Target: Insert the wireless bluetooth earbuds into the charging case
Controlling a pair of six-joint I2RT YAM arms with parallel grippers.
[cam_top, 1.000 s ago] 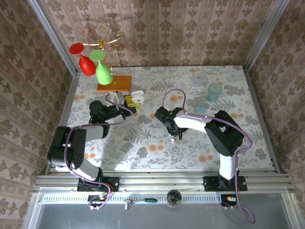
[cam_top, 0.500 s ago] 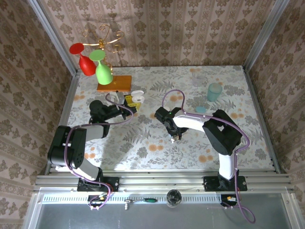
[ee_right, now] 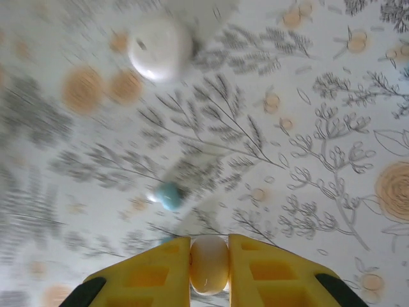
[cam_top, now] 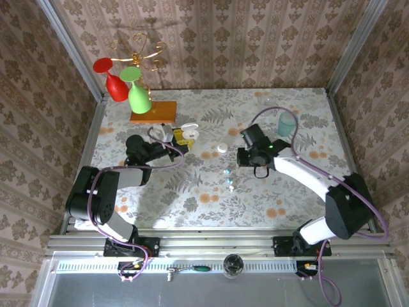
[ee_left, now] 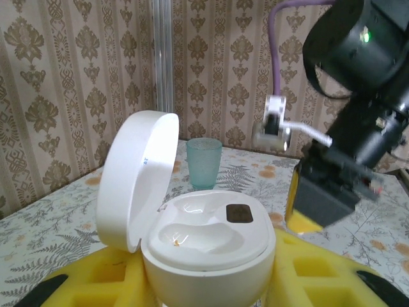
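Observation:
My left gripper (cam_top: pixel 181 139) (ee_left: pixel 208 284) is shut on the white charging case (ee_left: pixel 208 246) (cam_top: pixel 189 132). The case's hinged lid (ee_left: pixel 137 176) stands open and both wells look bare. My right gripper (cam_top: pixel 243 157) (ee_right: pixel 209 263), raised over the table's middle, is shut on a small cream-white oval earbud (ee_right: pixel 209 263). A second white rounded piece (cam_top: pixel 222 148) (ee_right: pixel 156 45) lies on the tablecloth. Two tiny light-blue glinting bits (cam_top: pixel 227 171) (cam_top: pixel 230 182) lie just left of the right gripper, and one of these blue bits (ee_right: pixel 170 196) lies in front of the right gripper's fingers.
A teal cup (cam_top: pixel 287 121) (ee_left: pixel 204 163) stands at the back right. A gold stand with red and green glasses (cam_top: pixel 131 89) on an orange base (cam_top: pixel 153 112) stands at the back left. The right arm (ee_left: pixel 358 96) is to the right of the case. Walls enclose three sides.
The right gripper rose from the table's middle with the pale piece pinched. A white rounded piece it covered now shows. The left gripper edged slightly right.

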